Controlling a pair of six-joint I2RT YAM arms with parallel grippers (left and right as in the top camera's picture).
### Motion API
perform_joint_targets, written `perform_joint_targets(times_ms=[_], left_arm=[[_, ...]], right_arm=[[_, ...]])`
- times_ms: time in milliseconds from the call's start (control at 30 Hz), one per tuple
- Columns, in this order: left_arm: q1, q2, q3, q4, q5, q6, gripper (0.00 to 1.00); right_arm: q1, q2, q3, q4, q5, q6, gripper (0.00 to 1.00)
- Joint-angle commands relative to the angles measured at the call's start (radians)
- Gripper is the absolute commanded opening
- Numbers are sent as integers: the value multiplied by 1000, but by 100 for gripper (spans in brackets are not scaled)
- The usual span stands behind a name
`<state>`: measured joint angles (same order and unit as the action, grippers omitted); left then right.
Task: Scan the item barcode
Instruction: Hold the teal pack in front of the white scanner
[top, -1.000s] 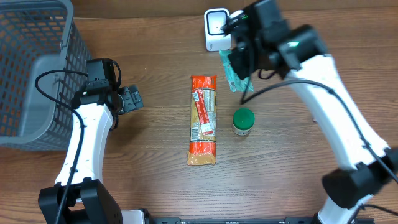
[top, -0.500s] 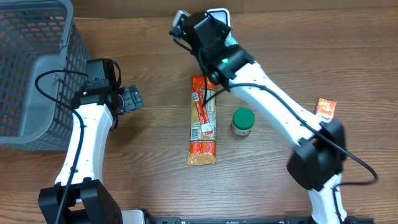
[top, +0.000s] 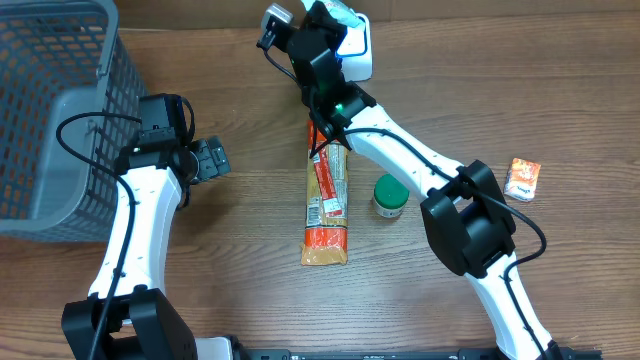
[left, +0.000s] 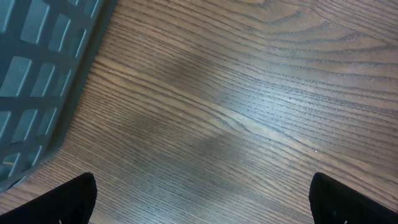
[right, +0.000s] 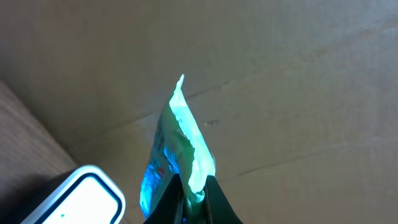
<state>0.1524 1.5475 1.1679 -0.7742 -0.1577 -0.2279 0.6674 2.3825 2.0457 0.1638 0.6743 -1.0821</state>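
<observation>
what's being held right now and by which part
The right gripper pinches a teal packet by one end; the left gripper is open and empty.

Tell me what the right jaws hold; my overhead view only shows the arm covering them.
Observer: The right jaws are shut on a thin teal plastic packet, which sticks out past them.
Operator: Where's the scanner?
Observer: The white rounded scanner box lies at the right wrist view's lower left, beside the packet.
Operator: And the left jaws?
Observer: The left jaws are open and empty over the bare wooden table, the grey mesh basket alongside.
</observation>
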Motion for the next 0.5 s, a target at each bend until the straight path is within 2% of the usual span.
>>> perform_joint_targets(times_ms=[0, 133, 233, 467], left_arm=[[-2, -17, 15, 0, 2, 22, 100], [-2, -17, 15, 0, 2, 22, 100], [-2, -17, 15, 0, 2, 22, 100], [-2, -17, 15, 0, 2, 22, 100]], right_arm=[[-27, 33, 22, 60, -35, -17, 3], [-47, 67, 22, 148, -40, -7, 4], [-60, 84, 22, 149, -50, 18, 3], [-88, 89, 22, 137, -51, 287, 4]])
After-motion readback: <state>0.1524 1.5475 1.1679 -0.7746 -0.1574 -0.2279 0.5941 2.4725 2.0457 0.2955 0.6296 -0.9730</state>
